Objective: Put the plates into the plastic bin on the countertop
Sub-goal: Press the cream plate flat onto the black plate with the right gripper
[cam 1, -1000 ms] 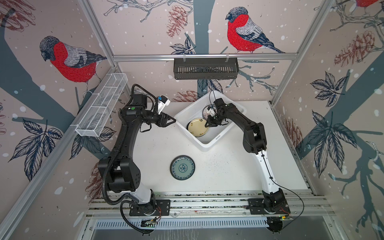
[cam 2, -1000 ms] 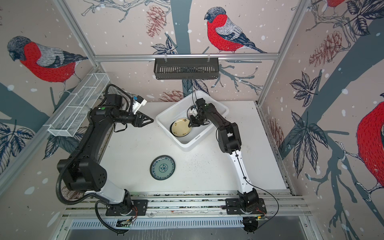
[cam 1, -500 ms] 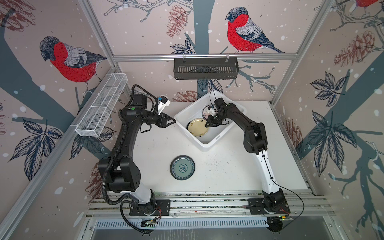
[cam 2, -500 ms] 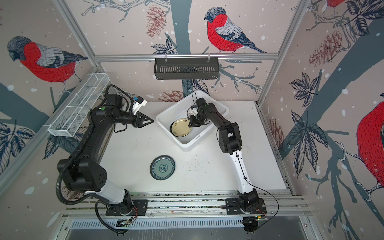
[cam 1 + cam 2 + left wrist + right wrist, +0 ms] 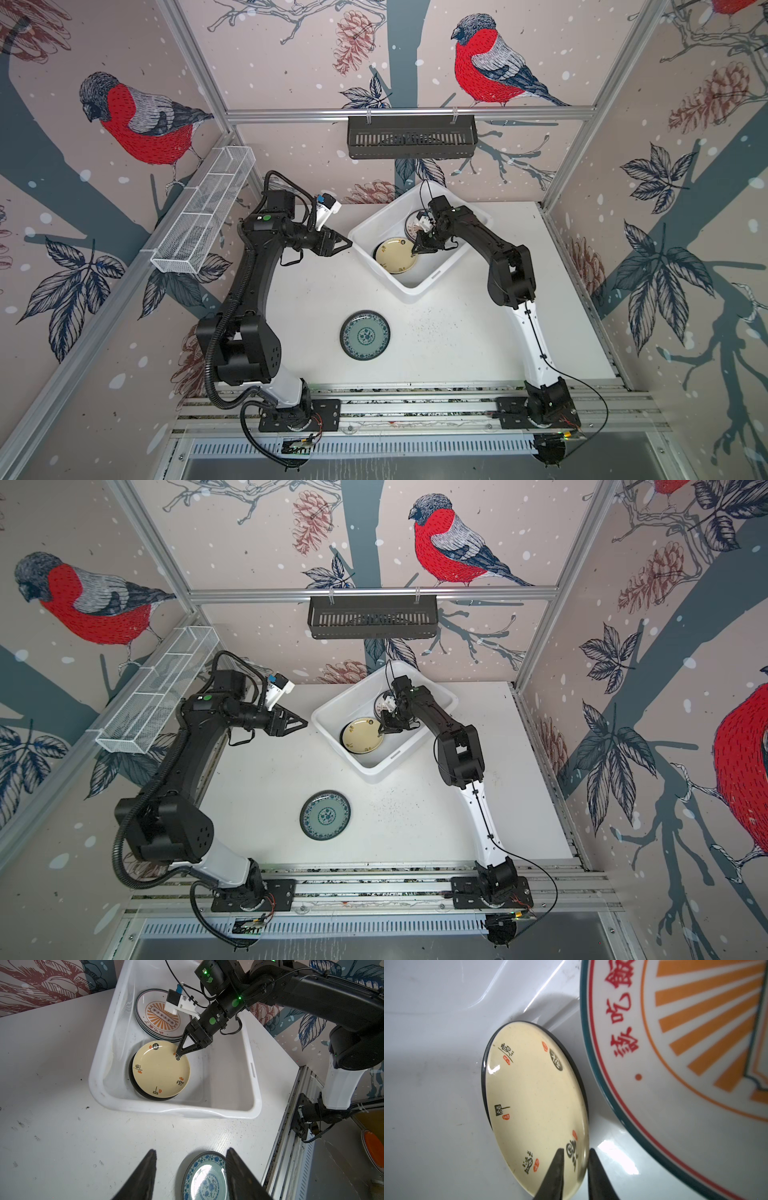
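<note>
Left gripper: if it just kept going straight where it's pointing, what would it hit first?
Probably the plastic bin: the open left gripper points at its nearest corner. Height is unclear; clearing the rim, it would head toward the cream-yellow plate inside.

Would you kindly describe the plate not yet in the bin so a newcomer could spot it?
Start at the white countertop and its large white plastic bin near the back. In front of the bin, a lone teal plate lies flat on the countertop; unlike the plates inside the bin, it has a blue patterned rim.
</note>
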You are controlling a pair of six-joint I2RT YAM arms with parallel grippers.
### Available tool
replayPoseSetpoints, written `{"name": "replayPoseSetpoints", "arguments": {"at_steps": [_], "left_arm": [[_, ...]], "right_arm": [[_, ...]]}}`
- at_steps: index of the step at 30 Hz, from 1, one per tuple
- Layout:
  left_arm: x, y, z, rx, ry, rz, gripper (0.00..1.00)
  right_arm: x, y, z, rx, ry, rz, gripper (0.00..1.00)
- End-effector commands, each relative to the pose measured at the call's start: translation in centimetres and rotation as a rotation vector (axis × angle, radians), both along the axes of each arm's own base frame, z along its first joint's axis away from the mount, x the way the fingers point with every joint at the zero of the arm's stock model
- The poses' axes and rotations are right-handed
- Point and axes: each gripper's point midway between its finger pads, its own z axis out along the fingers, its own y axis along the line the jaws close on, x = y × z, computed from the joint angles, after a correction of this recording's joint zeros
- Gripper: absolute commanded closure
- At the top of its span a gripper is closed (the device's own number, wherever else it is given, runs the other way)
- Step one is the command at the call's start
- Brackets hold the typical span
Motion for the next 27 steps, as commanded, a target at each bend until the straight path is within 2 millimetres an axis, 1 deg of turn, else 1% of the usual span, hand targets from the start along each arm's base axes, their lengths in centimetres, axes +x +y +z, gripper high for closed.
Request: {"name": "replayPoseSetpoints", "arguments": {"at_steps": [1, 10, 16, 20, 27], "left_arm": [[-0.5, -0.2, 0.4, -0.018, -0.004, -0.018, 0.46], [-0.6, -0.3, 0.3, -0.018, 0.001, -0.021, 0.46], [-0.7, -0.3, 0.2, -0.018, 0.004, -0.023, 0.46], [-0.7, -0.3, 0.2, -0.015, 0.003, -0.024, 0.46], [-0.9, -0.2, 0.2, -0.012, 0.003, -0.024, 0.46]], "right_arm": [[-0.1, 0.3, 0.6, 0.017, -0.007, 0.011, 0.79], [-0.8, 1.0, 0.3, 0.023, 0.011, 0.031, 0.79], [-1.3, 1.1, 0.3, 0.014, 0.016, 0.043, 0.77], [-1.2, 0.7, 0.5, -0.008, 0.004, 0.038, 0.75], [-0.5, 0.1, 1.5, -0.013, -0.029, 0.019, 0.73]]}}
